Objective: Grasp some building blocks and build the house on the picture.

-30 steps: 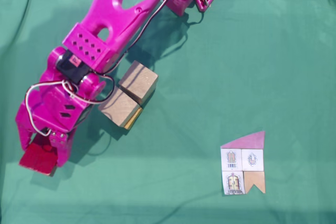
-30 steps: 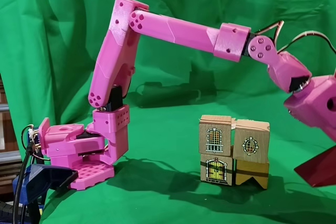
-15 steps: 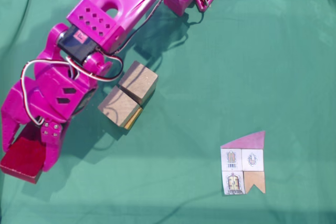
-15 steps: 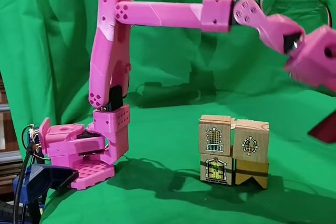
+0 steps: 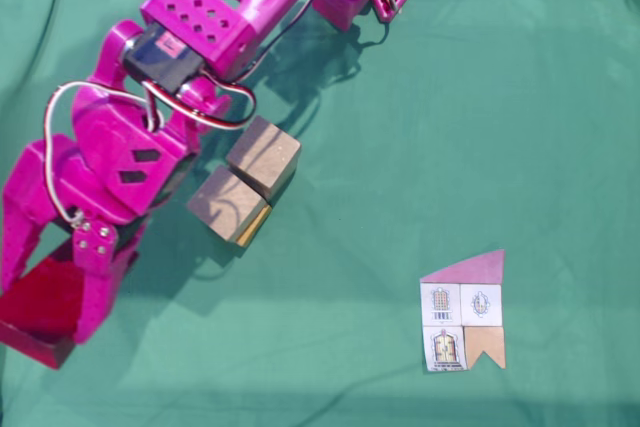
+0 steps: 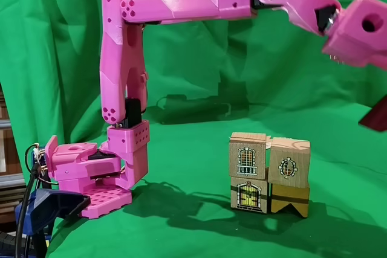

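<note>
Holding the magenta-red roof block (image 5: 40, 307) up off the cloth at far left of the top-down fixed view, pinched between the two fingers of the pink gripper (image 5: 45, 332), jaws spread about as wide as the slab and clamped on its sides. Poking into the side fixed view too, just a dark red corner (image 6: 376, 116) at the right edge, well above the stack. Moving right: wooden cubes (image 5: 245, 182) sitting stacked two high and two wide, window and door prints facing the side camera (image 6: 269, 173). Further right, picture card (image 5: 463, 312) lying flat, well apart. Biggest risk, probably: slab slipping or tilting in that edge grip, or clipping the top cubes on the way over and toppling the stack.
</note>
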### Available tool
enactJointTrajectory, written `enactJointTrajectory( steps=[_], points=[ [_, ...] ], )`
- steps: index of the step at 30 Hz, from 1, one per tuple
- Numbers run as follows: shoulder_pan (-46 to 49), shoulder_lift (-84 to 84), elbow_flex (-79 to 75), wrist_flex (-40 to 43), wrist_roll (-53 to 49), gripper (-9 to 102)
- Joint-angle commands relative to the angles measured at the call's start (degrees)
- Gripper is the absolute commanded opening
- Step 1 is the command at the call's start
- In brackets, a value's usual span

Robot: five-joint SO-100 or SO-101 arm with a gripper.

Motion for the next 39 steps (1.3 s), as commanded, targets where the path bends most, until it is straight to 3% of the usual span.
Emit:
enactJointTrajectory(
  steps=[1,9,23,39],
  points=[
    [0.09,4.75,-0.79,2.55,1.14,11],
    [-0.18,9.05,-1.85,22.76,1.23,11],
    [-4.22,12.74,-1.32,42.19,1.32,11],
    [-7.38,14.33,-0.62,51.86,1.23,11]
  ],
)
